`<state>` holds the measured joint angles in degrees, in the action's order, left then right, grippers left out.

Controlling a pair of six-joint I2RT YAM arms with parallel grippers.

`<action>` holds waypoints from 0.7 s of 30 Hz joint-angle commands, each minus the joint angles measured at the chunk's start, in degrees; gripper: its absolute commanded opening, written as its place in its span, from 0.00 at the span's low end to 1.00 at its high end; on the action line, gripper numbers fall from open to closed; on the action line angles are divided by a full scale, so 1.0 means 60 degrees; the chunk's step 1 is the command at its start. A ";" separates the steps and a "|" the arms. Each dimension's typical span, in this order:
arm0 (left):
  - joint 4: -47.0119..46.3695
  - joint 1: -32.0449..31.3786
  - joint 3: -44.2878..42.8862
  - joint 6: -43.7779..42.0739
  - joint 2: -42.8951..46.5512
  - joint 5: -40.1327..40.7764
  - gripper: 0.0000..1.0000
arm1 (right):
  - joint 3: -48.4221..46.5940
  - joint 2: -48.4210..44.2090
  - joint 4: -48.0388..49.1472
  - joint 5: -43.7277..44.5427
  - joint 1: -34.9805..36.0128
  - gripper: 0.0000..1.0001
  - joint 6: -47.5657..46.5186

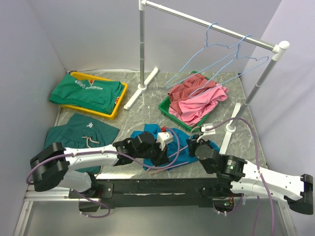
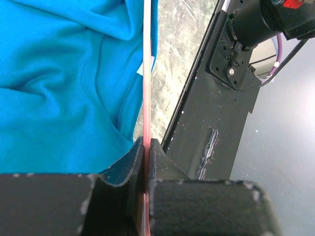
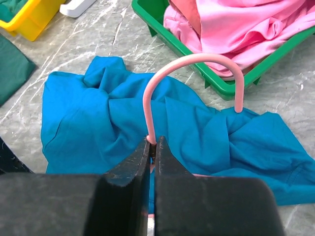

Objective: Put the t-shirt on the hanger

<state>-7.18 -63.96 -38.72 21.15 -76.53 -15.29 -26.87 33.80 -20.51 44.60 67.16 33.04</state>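
Observation:
The teal-blue t-shirt [image 1: 151, 132] lies crumpled on the marble table near its front edge, between my two grippers; it also shows in the left wrist view [image 2: 59, 88] and the right wrist view [image 3: 98, 113]. The pink wire hanger [image 3: 192, 59] is held up above the shirt, its hook curving up toward the green bin. My right gripper [image 3: 153, 142] [image 1: 195, 143] is shut on the hanger's neck just below the hook. My left gripper [image 2: 146, 142] [image 1: 160, 149] is shut on a straight run of the hanger's wire [image 2: 146, 73] beside the shirt's edge, close to the table's front edge.
A green bin [image 1: 166, 106] of pink and maroon clothes stands just behind the shirt. A yellow tray [image 1: 119, 103] with green garments is at the back left, and another green garment [image 1: 81, 132] lies at the left. A clothes rack [image 1: 211, 24] with light blue hangers [image 1: 211, 61] spans the back.

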 commanded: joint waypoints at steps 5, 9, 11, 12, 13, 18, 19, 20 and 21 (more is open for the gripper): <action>-0.0165 -0.0077 -0.0183 0.0240 0.0084 -0.0015 0.05 | -0.0545 -0.0111 0.0271 -0.0066 0.0043 0.60 0.0924; -0.0137 -0.0150 -0.0168 0.0197 0.0158 0.0043 0.05 | -0.0706 -0.0038 -0.0126 -0.0167 -0.0118 0.75 0.1218; -0.0049 -0.0222 -0.0211 0.0153 0.0172 0.0072 0.05 | -0.0736 0.0196 0.0034 -0.0357 -0.0220 0.75 0.1174; -0.0005 -0.0252 -0.0241 0.0094 0.0143 0.0102 0.05 | -0.0736 0.0327 0.0108 -0.0547 -0.0366 0.74 0.1145; 0.0039 -0.0281 -0.0299 0.0065 0.0129 0.0160 0.05 | -0.0794 0.0604 0.0195 -0.0621 -0.0440 0.72 0.1144; 0.0186 -0.0428 -0.0490 0.0035 -0.0003 0.0307 0.05 | -0.0824 0.1206 0.0635 -0.0754 -0.0660 0.61 0.1012; 0.0215 -0.0443 -0.0548 0.0035 -0.0018 0.0336 0.05 | -0.0838 0.1309 0.0636 -0.0652 -0.0689 0.59 0.1012; 0.0230 -0.0472 -0.0592 0.0035 -0.0062 0.0409 0.05 | -0.0810 0.1339 0.0650 -0.0607 -0.0704 0.57 0.0998; 0.0302 -0.0487 -0.0607 0.0050 -0.0062 0.0453 0.05 | -0.0795 0.1354 0.0694 -0.0564 -0.0690 0.52 0.0983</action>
<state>-5.21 -66.11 -39.29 21.89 -76.58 -13.67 -29.69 41.23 -19.09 40.16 63.42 38.72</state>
